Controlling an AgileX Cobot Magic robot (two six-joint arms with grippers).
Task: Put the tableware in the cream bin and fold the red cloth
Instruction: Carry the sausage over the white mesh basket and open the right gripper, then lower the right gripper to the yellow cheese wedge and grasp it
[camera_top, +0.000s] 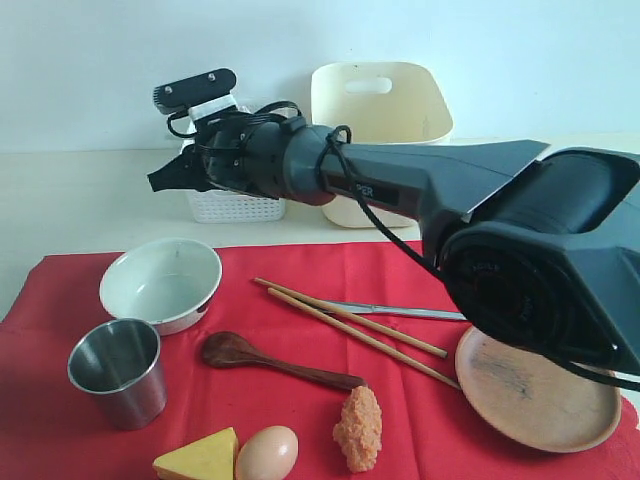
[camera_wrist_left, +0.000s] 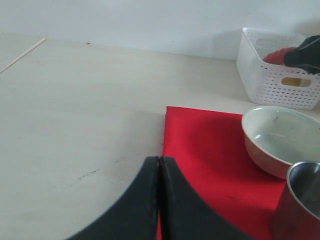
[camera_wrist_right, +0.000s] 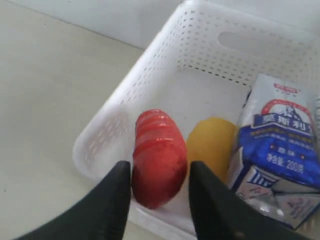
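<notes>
On the red cloth (camera_top: 300, 268) lie a white bowl (camera_top: 160, 283), a steel cup (camera_top: 117, 370), a dark wooden spoon (camera_top: 270, 362), two chopsticks (camera_top: 355, 330), a silver knife (camera_top: 400, 311) and a brown plate (camera_top: 535, 390). The cream bin (camera_top: 385, 110) stands behind them, against the wall. My right gripper (camera_wrist_right: 160, 167) reaches across to the white basket (camera_wrist_right: 125, 100), jaws open around a red sausage (camera_wrist_right: 157, 150), with a gap on one side. My left gripper (camera_wrist_left: 159, 160) is shut and empty off to the left, away from the bowl (camera_wrist_left: 280, 137).
The basket (camera_top: 235, 207) also holds a lemon (camera_wrist_right: 212, 145) and a blue-white milk carton (camera_wrist_right: 277, 135). Cheese (camera_top: 200, 458), an egg (camera_top: 268, 452) and an orange crumbed piece (camera_top: 358, 428) lie at the cloth's front. The right arm spans the scene above the cloth.
</notes>
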